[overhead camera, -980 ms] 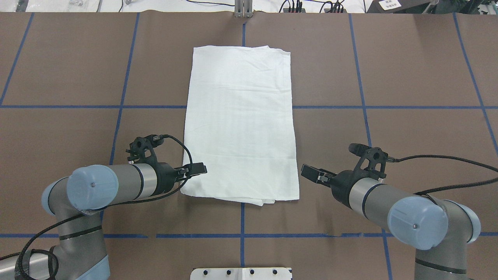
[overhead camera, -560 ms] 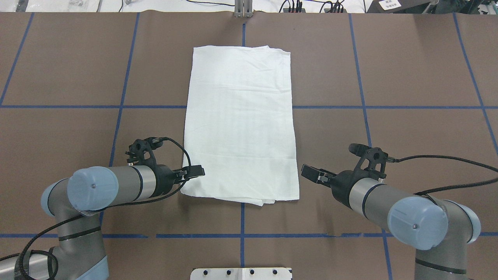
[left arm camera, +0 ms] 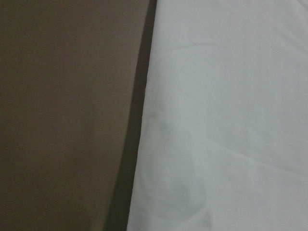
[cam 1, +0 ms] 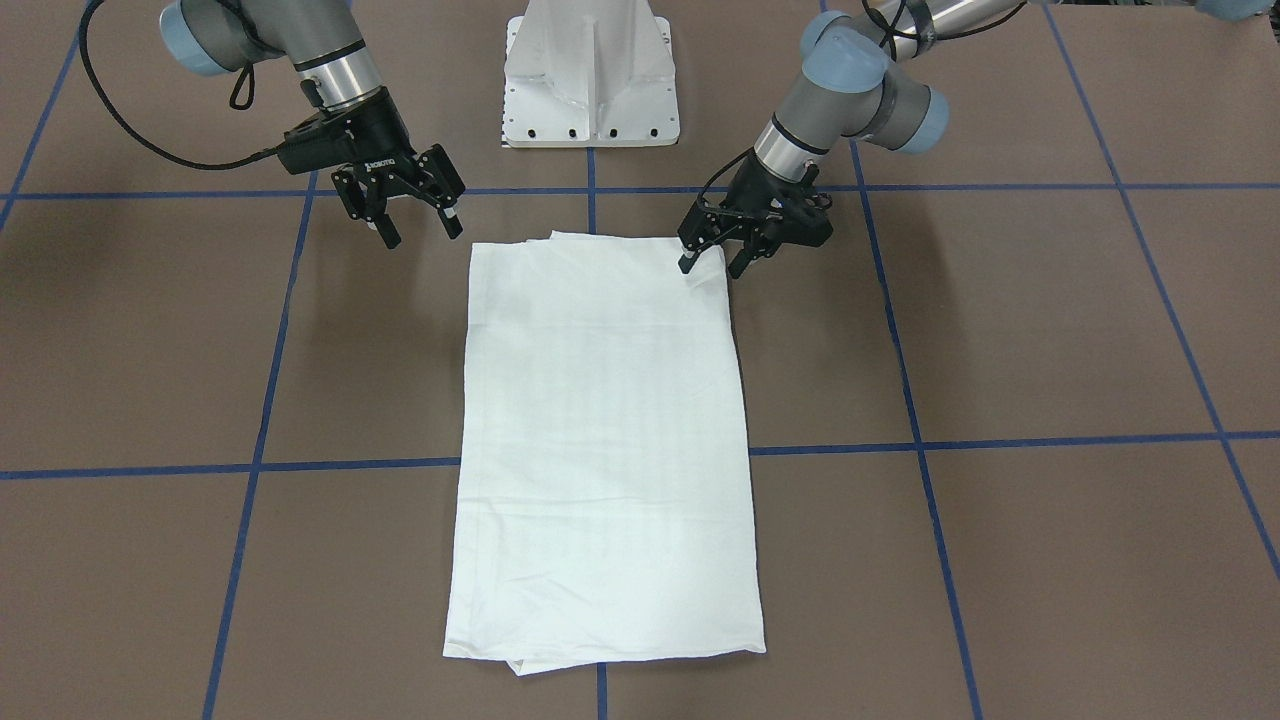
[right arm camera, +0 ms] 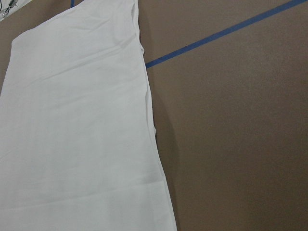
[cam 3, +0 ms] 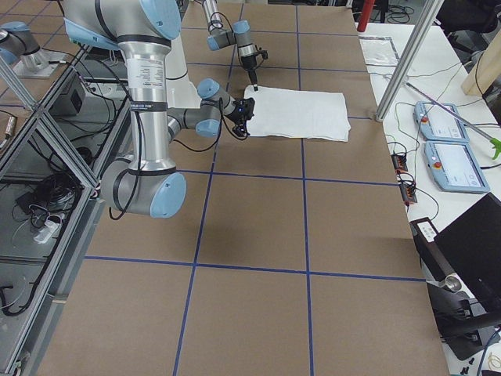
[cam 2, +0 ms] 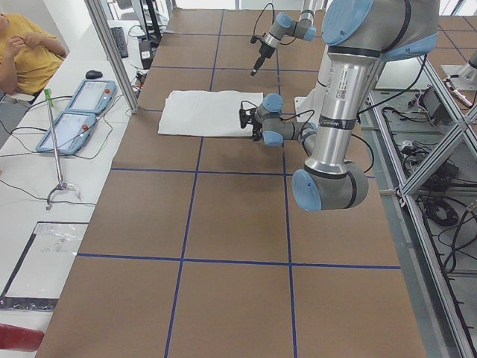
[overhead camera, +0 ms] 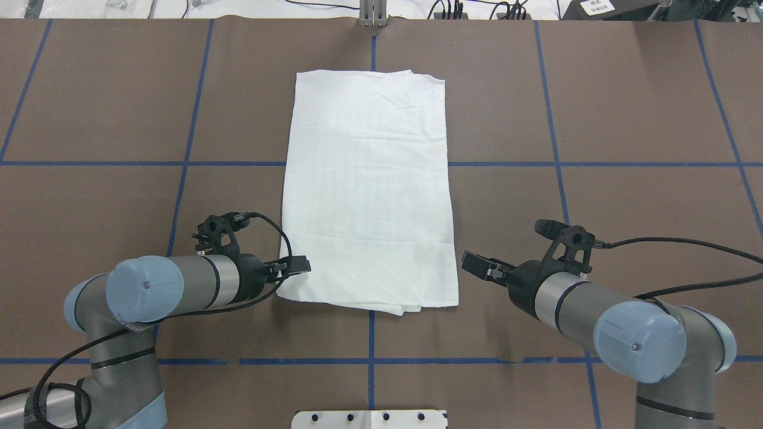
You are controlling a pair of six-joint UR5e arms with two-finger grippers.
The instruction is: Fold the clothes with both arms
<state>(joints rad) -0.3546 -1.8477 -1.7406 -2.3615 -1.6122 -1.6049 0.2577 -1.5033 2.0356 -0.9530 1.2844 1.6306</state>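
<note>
- The white T-shirt (cam 1: 600,420) lay flat on the brown table (cam 1: 1050,330), folded into 1 long rectangle running straight away from the robot.
- The left gripper (cam 1: 712,266) sat low at the shirt's near corner on the robot's left. Its 2 fingers were apart with the corner between them, 1 tip touching the cloth edge and nothing clamped.
- The right gripper (cam 1: 424,232) hung just beside the other near corner, clear of the cloth, with its 2 fingers spread wide.
- The left wrist view showed only the shirt's edge against bare table, very close.
</note>
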